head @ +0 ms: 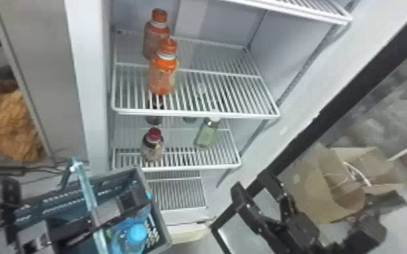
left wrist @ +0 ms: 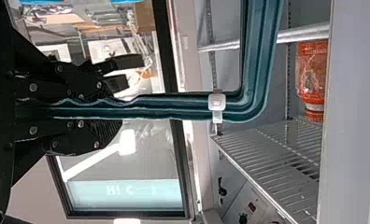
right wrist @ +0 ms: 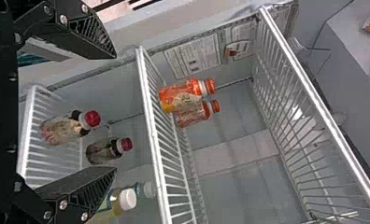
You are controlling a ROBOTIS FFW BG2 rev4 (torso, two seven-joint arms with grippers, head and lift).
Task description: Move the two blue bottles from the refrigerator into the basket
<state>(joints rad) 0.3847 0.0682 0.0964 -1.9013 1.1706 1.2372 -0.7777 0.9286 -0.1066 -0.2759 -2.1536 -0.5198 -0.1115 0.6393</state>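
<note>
Your left gripper [head: 89, 223] is closed on the basket's handle [left wrist: 174, 106]; just beside it, blue bottle [head: 136, 234] sits inside the basket [head: 160, 221]. Your right gripper [head: 252, 184], wide open and empty, is well apart from that bottle.

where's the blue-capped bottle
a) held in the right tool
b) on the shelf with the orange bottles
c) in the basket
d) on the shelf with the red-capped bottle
c, since the head view shows the blue-capped bottle inside the basket, within its walls.
</note>
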